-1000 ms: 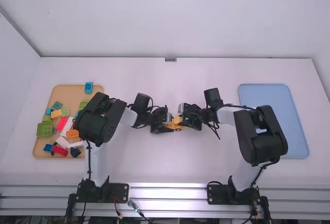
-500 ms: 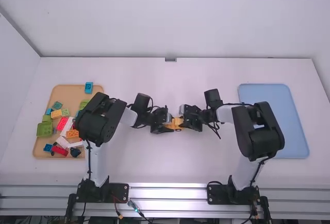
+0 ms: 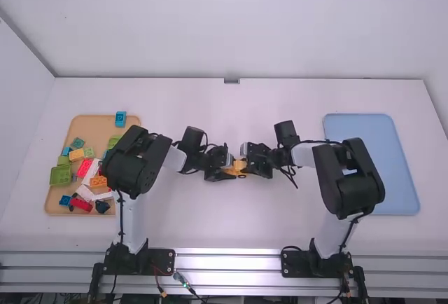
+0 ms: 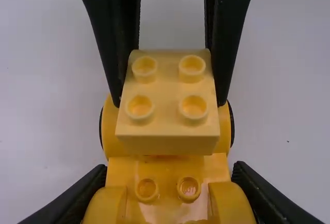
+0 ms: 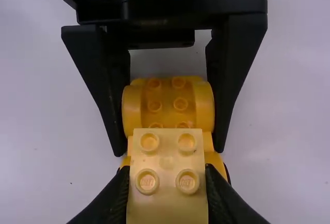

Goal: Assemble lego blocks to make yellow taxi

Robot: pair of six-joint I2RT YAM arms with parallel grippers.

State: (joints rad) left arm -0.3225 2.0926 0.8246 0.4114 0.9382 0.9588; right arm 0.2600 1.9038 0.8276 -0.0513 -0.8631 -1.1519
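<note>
Since the earlier frames, the right arm [image 3: 334, 178] is shifted a little toward the left arm [image 3: 133, 160], whose pose is unchanged. Both are extended over the white table [image 3: 210, 227], where the assembly is held near the middle. By the left arm, loose blocks [image 3: 60, 175] are contained in a wooden tray [image 3: 91, 124]; a blue tray [image 3: 364, 125] is placed beyond the right arm.

The car body [image 5: 167, 115] is clamped by its sides in the left gripper [image 5: 169, 149], with dark wheels [image 4: 232, 126] seen at its flanks. A pale yellow block [image 4: 167, 97] is pinched between the fingers of the right gripper [image 4: 169, 102] and is held over the body, studs [image 4: 192, 108] facing up. Whether it is already seated cannot be told (its underside is hidden).

For this step, apparently the fitting of the cab or roof, the block is best kept level and squared to the body studs [image 4: 147, 189] before any force is applied. Pressure should be directed straight down, while the body is braced firmly by the left gripper; if it is pushed at a slant, one edge may be caught and the body tipped. Release is best delayed until no gap is seen.
</note>
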